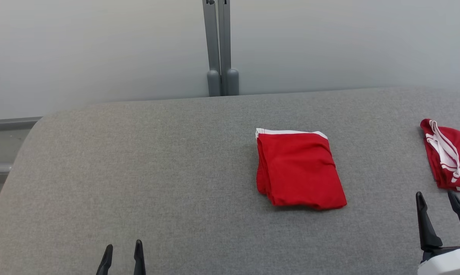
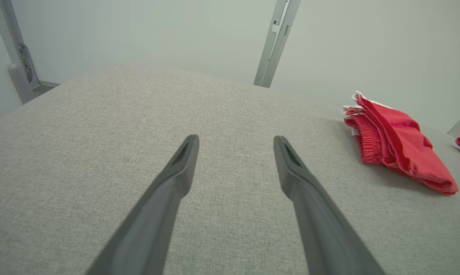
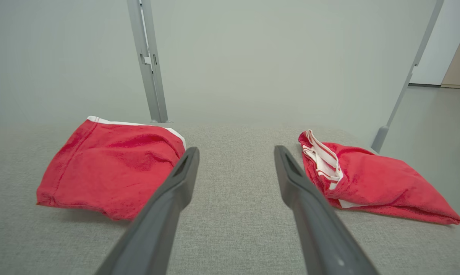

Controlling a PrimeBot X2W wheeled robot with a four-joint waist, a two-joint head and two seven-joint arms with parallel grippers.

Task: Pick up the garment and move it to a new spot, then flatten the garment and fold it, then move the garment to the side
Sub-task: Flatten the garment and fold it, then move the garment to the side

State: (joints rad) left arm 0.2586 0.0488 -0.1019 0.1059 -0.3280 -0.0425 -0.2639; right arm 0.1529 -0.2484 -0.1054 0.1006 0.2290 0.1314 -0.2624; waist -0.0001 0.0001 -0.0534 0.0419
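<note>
A folded red garment with white trim [image 1: 298, 172] lies flat on the grey padded table [image 1: 157, 172], right of centre. A second folded red garment with white stripes [image 1: 449, 156] lies at the table's right edge. My right gripper [image 1: 435, 193] hovers open and empty just in front of the striped one. In the right wrist view, the right gripper [image 3: 236, 149] points between the plain garment [image 3: 111, 168] and the striped garment [image 3: 371, 183], touching neither. My left gripper [image 1: 123, 244] is open and empty at the near edge, and in its own view the left gripper [image 2: 235, 138] is far left of the plain garment [image 2: 398, 145].
A grey metal post [image 1: 220, 46] rises behind the table's far edge against a pale wall. The table's left corner is rounded, with a rail [image 1: 8, 124] beyond it. A second post [image 3: 402, 88] stands past the right side.
</note>
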